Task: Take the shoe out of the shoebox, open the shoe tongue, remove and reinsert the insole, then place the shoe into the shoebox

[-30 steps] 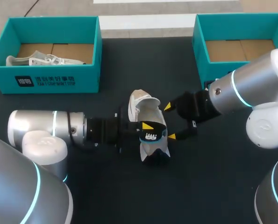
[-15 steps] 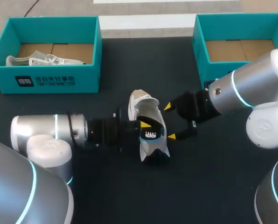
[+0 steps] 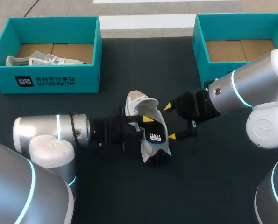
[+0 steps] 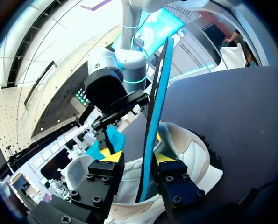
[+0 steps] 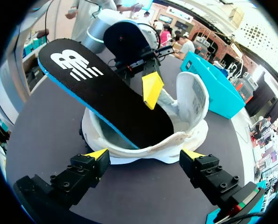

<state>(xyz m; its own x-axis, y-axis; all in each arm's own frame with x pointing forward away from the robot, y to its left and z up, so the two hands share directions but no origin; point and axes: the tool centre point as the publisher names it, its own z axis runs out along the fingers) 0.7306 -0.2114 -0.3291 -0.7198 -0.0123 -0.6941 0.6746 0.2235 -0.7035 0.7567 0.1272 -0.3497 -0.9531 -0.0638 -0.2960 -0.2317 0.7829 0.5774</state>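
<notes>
The white shoe lies mid-table, its black insole tilted up out of it and pinched by the left gripper, which crowds the shoe's left side. The right gripper hangs spread just right of the shoe. Behind the shoe stand a left box holding a second shoe, and a right box.

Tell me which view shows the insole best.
Right wrist view: the insole shows its broad black top and blue edge, jutting from the shoe. Left wrist shows only its thin edge; head view shows it small.
</notes>
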